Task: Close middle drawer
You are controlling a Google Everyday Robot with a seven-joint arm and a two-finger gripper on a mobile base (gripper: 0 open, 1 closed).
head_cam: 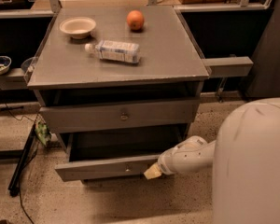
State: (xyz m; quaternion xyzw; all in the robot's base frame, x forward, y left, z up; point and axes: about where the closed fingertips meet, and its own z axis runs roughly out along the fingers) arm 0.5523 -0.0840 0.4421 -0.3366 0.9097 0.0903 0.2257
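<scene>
The middle drawer (pixel 107 168) is pulled well out of the grey cabinet, and its dark inside shows behind its flat grey front. Its small knob (pixel 126 168) sits at the centre of the front. My gripper (pixel 153 171), pale with a yellowish tip, is at the right end of that front, touching it or very close to it. The white arm reaches in from the right. The uppermost drawer (pixel 121 115), with the same knob, sits above and is partly open. The lowest drawer is hidden under the open one.
On the cabinet top (pixel 177 55) lie a plastic bottle (pixel 114 51) on its side, a white bowl (pixel 77 26) and an orange (pixel 135 19). My white body (pixel 252 162) fills the lower right. Cables and a black bar (pixel 21 164) lie on the floor at left.
</scene>
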